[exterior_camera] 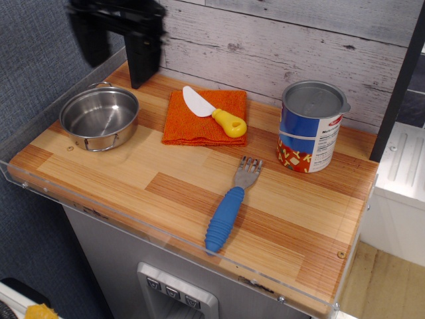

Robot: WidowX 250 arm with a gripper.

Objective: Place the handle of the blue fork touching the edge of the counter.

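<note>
The blue fork (229, 203) lies flat on the wooden counter (99, 179), right of centre. Its silver tines (248, 171) point toward the back wall. The ribbed end of its blue handle (221, 222) reaches the counter's front edge, by the clear acrylic border. My gripper (116, 43) is blurred, high at the back left, above and behind the steel pot and far from the fork. Its fingers stand apart and hold nothing.
A steel pot (99, 118) sits at the left. An orange cloth (192, 129) with a yellow-handled white knife (229, 123) lies at the back centre. A blue tin can (311, 126) stands at the back right. A black post (141, 70) rises at the back left.
</note>
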